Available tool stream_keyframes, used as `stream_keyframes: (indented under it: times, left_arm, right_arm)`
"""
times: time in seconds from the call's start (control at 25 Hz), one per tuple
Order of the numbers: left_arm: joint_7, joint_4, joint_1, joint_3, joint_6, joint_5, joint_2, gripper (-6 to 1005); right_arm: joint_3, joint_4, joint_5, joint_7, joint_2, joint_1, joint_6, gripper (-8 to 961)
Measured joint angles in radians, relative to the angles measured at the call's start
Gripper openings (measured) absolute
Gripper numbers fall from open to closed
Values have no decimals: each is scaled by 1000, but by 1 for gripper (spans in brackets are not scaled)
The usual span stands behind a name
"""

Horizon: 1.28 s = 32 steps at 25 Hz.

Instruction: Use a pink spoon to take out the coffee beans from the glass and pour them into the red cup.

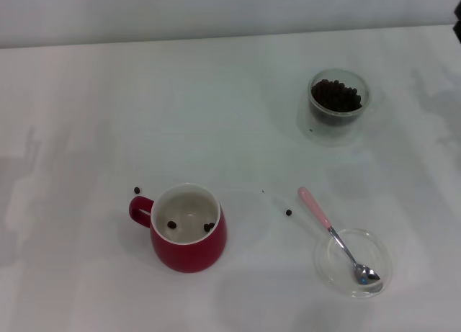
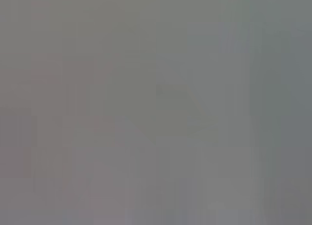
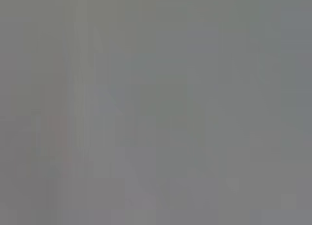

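Observation:
The red cup (image 1: 189,238) stands at the front left of the white table, handle to the left, with a few coffee beans inside. The glass (image 1: 338,105) stands at the back right, filled with dark coffee beans (image 1: 336,96). The pink spoon (image 1: 333,233) lies at the front right, its metal bowl resting in a shallow clear dish (image 1: 354,262) and its pink handle pointing back left. Loose beans lie on the table by the cup handle (image 1: 137,190) and left of the spoon (image 1: 288,212). Neither gripper shows in any view; both wrist views are blank grey.
The white table (image 1: 108,116) runs back to a pale wall. A dark sliver shows at the top right corner of the head view (image 1: 457,19).

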Motion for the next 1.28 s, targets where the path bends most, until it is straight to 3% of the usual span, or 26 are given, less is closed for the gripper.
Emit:
stream_keyframes:
  times: [0.16,0.28,0.48,0.6,1.28]
  left_arm:
    - [-29,4,-2,0,-14,-22,1,713]
    - [-52,6,-10,0,-19,-38,1,713]
    - [-74,7,-20,0,-23,-70,2,714]
    - [-76,6,-28,0,-39,-71,3,714]
    - [-79,-14,-145,0,-241,-205,3,713]
  right_arm:
    - [9,88,223,-216,10,54,80,581]
    - [8,88,266,-242,10,90,204,583]
    - [0,83,264,-253,8,120,286,713]
    - [3,82,268,-254,9,118,279,870]
    - [11,77,284,-249,7,136,304,860]
